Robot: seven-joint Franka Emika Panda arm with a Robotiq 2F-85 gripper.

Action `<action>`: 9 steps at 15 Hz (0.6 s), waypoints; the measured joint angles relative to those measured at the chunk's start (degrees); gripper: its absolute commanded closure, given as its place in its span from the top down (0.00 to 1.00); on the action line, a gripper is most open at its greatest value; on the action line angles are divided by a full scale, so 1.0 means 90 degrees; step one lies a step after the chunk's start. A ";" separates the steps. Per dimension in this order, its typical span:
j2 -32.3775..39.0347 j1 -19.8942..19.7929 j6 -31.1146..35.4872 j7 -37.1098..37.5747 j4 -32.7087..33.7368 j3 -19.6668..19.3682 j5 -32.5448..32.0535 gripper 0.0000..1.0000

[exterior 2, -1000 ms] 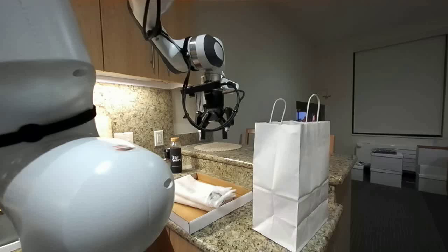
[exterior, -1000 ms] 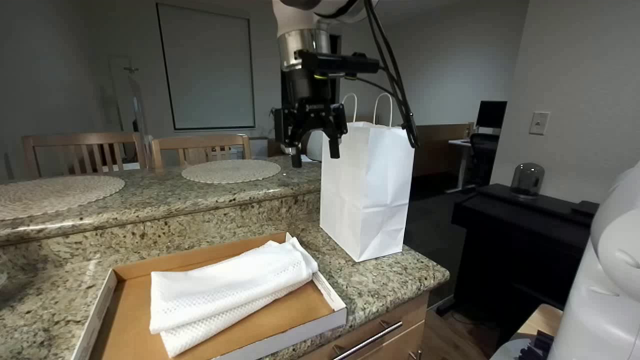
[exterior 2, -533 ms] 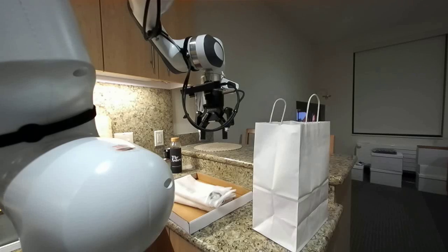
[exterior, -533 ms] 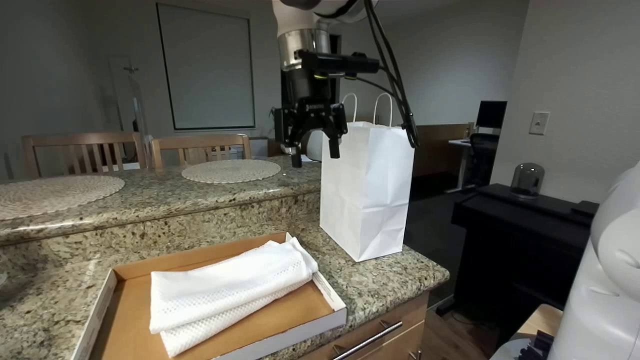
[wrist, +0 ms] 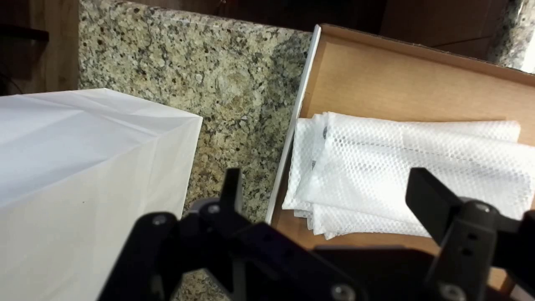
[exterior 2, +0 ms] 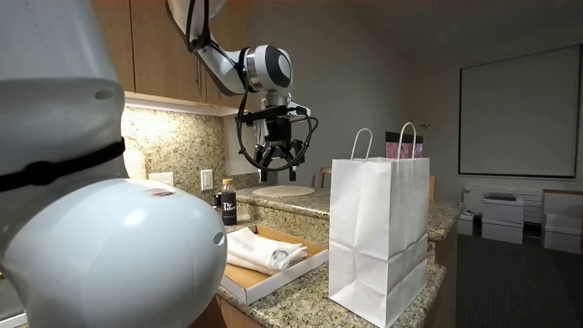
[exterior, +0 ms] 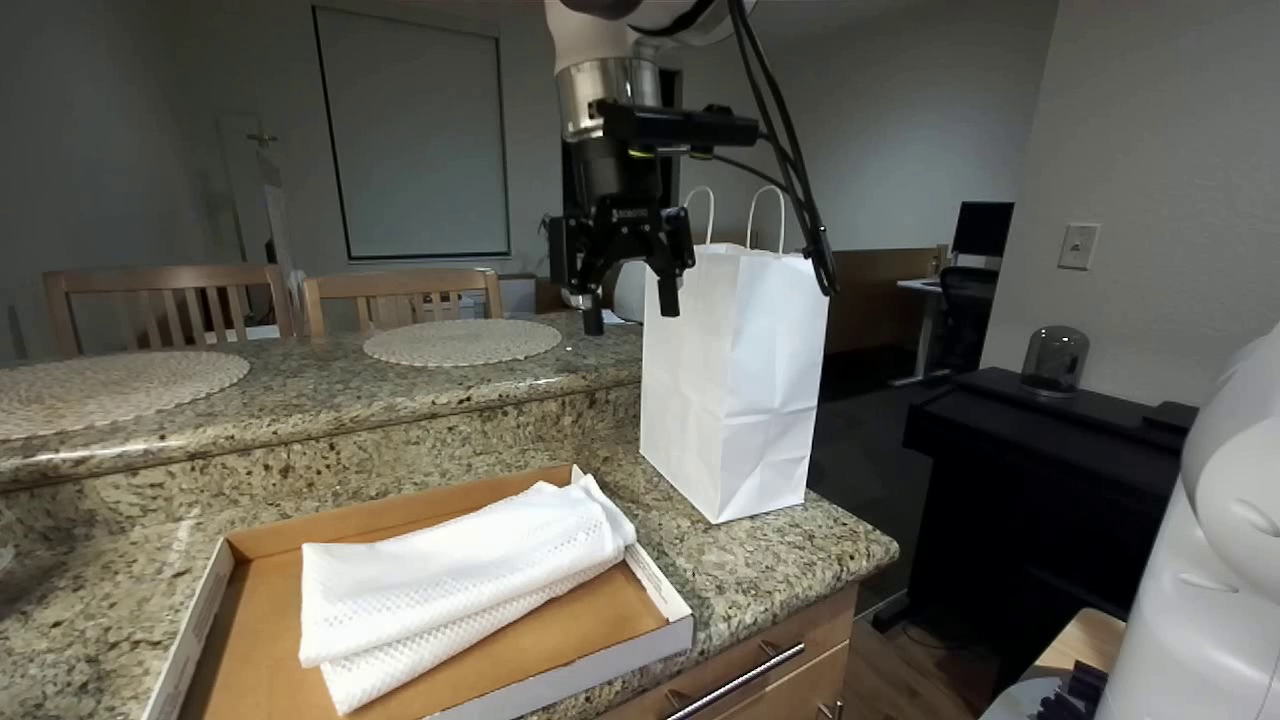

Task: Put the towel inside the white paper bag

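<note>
Folded towel (exterior: 460, 575) in box (exterior: 590, 622), not yet gripped

Towel lies inside the box, its layered end just beside the wall facing the white bag (exterior: 735, 380). The bag stands upright on the counter (exterior: 770, 560), apart from the box. Well above the box: gripper (exterior: 632, 312), fingers (wrist: 430, 200) wide, nothing between them.

Expected handling: light, soft, limp; honeycomb texture should resist slipping; not fragile. Likely hold: across the stacked layers near the box's bag-side wall, pinching deep enough to catch every fold. Risk: catching only the top layer; the free end will probably droop across the box on lifting.
</note>
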 measured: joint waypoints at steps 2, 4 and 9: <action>0.0000 0.0010 0.0014 0.0000 0.0003 -0.0004 0.0000 1.00; -0.0003 0.0120 0.0029 0.0004 0.0045 0.0015 0.0004 1.00; 0.0159 0.0630 0.0115 0.1644 0.0334 0.0709 0.0238 1.00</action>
